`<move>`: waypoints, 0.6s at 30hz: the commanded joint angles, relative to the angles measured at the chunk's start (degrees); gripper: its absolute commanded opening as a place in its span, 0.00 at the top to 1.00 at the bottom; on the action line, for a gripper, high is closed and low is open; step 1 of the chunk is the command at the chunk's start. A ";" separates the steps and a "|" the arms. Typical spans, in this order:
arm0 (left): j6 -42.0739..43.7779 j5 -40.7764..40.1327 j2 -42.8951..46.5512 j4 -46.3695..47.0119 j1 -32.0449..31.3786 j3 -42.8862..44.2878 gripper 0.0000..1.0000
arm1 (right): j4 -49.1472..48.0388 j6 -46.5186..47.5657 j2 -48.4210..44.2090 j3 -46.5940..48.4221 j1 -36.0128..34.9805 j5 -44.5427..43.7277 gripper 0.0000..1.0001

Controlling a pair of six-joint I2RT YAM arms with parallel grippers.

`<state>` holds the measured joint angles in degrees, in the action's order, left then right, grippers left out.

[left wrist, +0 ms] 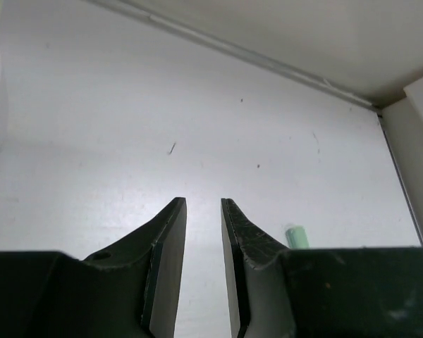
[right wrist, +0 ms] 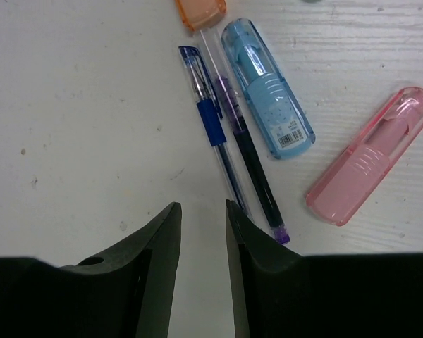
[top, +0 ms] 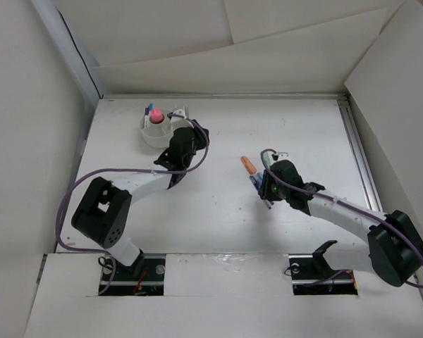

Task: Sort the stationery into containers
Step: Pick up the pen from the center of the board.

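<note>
Left arm (top: 149, 185) reaches forward; right arm (top: 338, 211) angles inward; both sets of jaws narrowly parted.

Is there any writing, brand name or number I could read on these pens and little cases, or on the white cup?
No text can be read.
On the blue case, a barcode sticker: bars and tiny print, too small to read.
On the blue pen, purple pen, pink case and white cup: no lettering visible.

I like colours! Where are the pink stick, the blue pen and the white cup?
pink stick (right wrist: 370, 158), right wrist view, middle of its clear body.
blue pen (right wrist: 210, 121), right wrist view, its dark blue grip.
white cup (top: 154, 138), top view, its outer wall.
</note>
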<state>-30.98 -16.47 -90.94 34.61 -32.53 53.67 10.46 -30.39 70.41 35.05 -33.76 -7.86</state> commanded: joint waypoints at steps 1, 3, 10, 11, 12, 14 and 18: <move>-3.47 4.25 6.73 3.53 0.98 -3.47 0.77 | 0.18 -1.16 0.42 -0.07 1.41 2.14 0.62; -4.00 6.17 8.48 3.53 0.98 -4.80 0.77 | 0.18 -1.68 1.57 -0.07 1.41 2.84 0.62; -4.00 9.17 13.85 4.59 0.98 -10.77 0.77 | 0.18 -2.22 4.29 -0.07 2.47 1.62 0.64; -4.00 9.17 13.86 4.59 0.98 -11.30 0.77 | 0.18 -2.22 4.82 -0.07 2.47 2.14 0.64; -4.00 9.70 14.55 4.59 0.98 -12.09 0.77 | 0.18 -2.22 6.04 -0.07 2.47 2.14 0.64; -4.00 10.22 15.08 4.59 0.98 -12.71 0.77 | 0.18 -2.22 6.58 0.46 2.47 3.28 0.65; -4.00 11.54 15.09 4.59 0.98 -13.24 0.77 | -0.35 -2.22 7.90 0.46 2.47 3.81 0.66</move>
<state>-34.61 -7.16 -77.82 36.77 -31.66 41.04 10.92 -32.01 78.11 34.83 -31.55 -5.06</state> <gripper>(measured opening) 0.228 0.342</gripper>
